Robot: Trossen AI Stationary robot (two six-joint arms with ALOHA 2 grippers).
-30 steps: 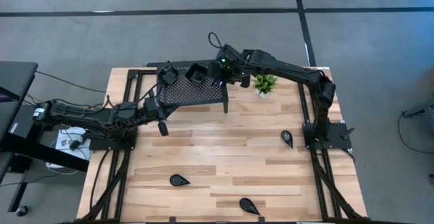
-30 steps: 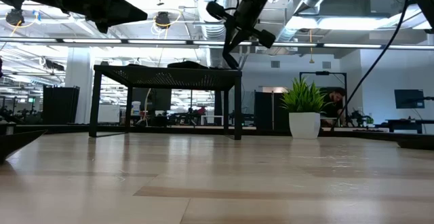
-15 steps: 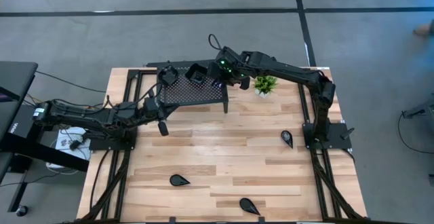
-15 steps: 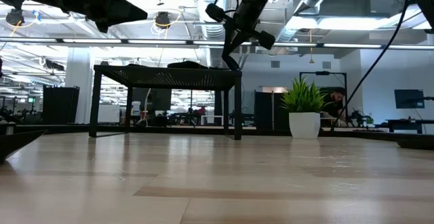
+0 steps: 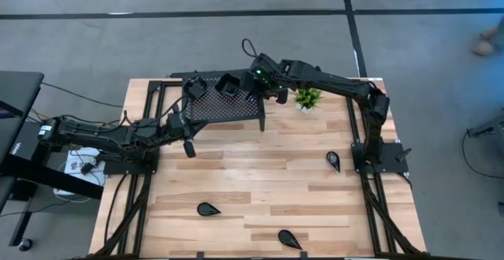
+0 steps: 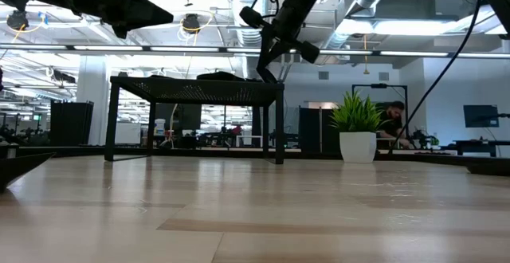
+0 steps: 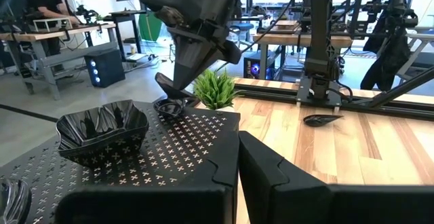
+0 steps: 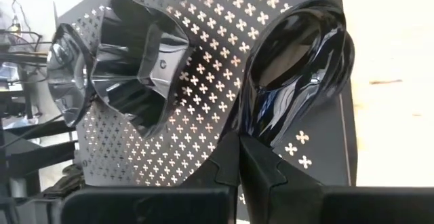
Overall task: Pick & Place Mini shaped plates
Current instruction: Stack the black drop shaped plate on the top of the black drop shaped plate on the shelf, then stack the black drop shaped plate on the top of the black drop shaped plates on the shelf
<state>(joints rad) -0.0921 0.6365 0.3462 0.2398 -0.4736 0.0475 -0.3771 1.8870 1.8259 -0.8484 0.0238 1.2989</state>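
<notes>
A black perforated stand is at the table's far side. A roundish plate and a wavy square plate rest on its top. My right gripper hangs over the stand's right end, shut on a glossy teardrop plate. This plate is down at the stand's top, but I cannot tell if it rests there. My left gripper hovers shut and holding nothing, in front of the stand's left part. Three more teardrop plates lie on the wood. My right gripper pinches the teardrop plate's narrow end between its two fingers. The fingers slant down from above and from the table's right. The plate's wide end points away from the fingers, out over the stand's perforated top.
A small green potted plant stands just right of the stand, close beside my right arm. The near half of the wooden table holds only the scattered teardrop plates. A person stands at a workbench in the room behind.
</notes>
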